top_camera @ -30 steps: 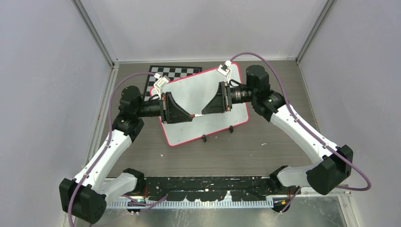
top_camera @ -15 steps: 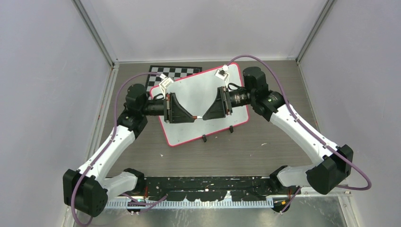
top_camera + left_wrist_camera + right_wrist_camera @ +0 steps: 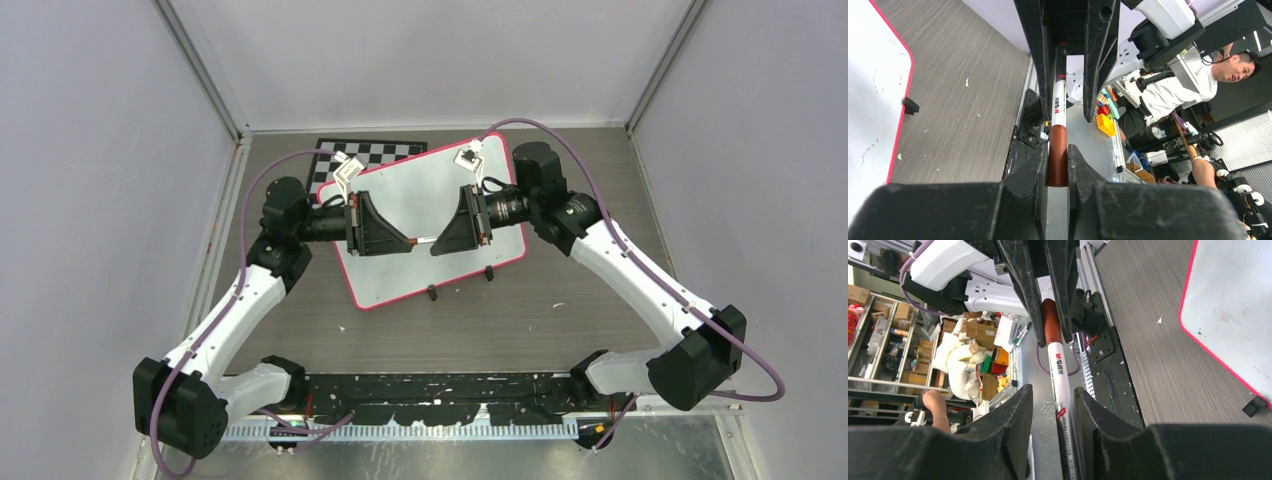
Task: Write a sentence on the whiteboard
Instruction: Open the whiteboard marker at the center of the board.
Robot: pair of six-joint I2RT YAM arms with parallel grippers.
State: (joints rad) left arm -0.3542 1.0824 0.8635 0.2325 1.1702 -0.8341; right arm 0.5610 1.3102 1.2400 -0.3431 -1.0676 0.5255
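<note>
Grey and streaky, the desk (image 3: 500, 320) lay under everything. The whiteboard (image 3: 410, 190) sat tilted near the far edge, about the middle, with one corner over the checkerboard (image 3: 375, 152). I could read no words on it from above, so the sentence was not yet written.

You had both arms reaching in over the board, nose to nose. The left gripper (image 3: 412, 244) came from the left edge side and the right gripper (image 3: 432, 242) from the right edge side. The marker (image 3: 422, 243) hung between them, lying flat above the board.

Your left jaws were squeezed tight on the brown cap (image 3: 1057, 155). Your right jaws sat around the white barrel (image 3: 1060, 372), but a gap showed beside it, so they looked loose and not pinching.

I think the job here was to pull the cap off. To do it well, you needed to close the right jaws firmly on the barrel first. Then you needed to pull the two arms straight apart, along the pen, not sideways. A crooked pull could bend the pen out of the jaws and drop it on the board.
</note>
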